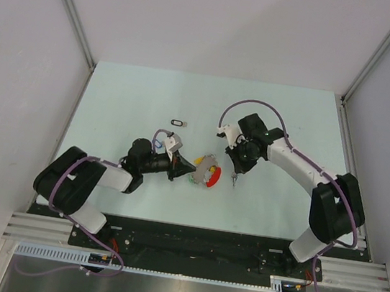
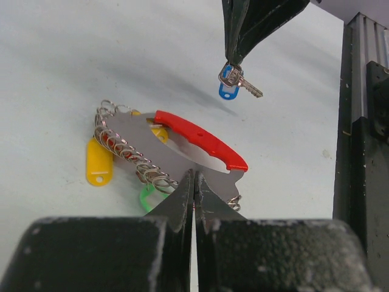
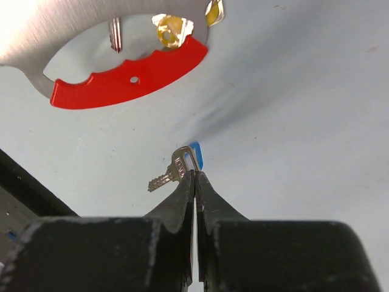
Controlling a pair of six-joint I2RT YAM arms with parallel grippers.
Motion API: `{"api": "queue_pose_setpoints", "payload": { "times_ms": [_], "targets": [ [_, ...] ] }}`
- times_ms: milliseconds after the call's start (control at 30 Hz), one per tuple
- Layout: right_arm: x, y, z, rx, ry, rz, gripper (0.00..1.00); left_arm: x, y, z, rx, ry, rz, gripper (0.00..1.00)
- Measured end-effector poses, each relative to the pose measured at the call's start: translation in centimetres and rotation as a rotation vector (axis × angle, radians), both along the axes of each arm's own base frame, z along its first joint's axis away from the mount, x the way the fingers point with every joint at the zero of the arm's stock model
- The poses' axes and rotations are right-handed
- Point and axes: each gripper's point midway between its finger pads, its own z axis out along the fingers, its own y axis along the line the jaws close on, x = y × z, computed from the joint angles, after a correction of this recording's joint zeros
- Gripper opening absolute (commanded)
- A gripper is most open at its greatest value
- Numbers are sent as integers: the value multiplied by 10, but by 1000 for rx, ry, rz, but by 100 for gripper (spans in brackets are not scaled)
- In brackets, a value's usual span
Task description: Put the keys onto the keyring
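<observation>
Progress is well along: the left hand (image 2: 194, 182) is clamped on the keyring (image 2: 182, 143) at the middle of the tabletop (image 1: 293, 116). The right hand (image 3: 196, 177) pinches the blue-tagged key (image 3: 173, 172) just beside it, unthreaded. The black-tagged key (image 1: 178, 122) lies untouched toward the far edge.

No legible text, number or brand appears in any view. The yellow tag (image 2: 99, 163) and the blue tag (image 2: 227, 91) show plain faces. The black tag (image 1: 178, 122) is too small to read.

Lab test cell: white panels (image 1: 14, 91), aluminium rails (image 1: 73, 13)
</observation>
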Motion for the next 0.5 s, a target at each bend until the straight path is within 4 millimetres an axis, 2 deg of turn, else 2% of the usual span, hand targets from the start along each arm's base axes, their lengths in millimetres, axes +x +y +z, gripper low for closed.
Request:
{"api": "queue_pose_setpoints", "payload": {
  "times_ms": [67,167,267,367,500],
  "targets": [
    [2,3,13,6,-51,-13,1,0,0,7,-9,-17,1,0],
    [4,6,20,-7,-118,-52,0,1,0,17,-21,-43,4,0],
    [1,7,14,-22,-175,-93,0,1,-1,22,-25,-56,9,0],
    [-12,2,5,-33,-231,-125,0,0,-3,26,-24,-65,17,0],
    [-15,-5,5,-38,-302,-191,0,-2,-5,26,-16,-67,23,0]
  ]
}}
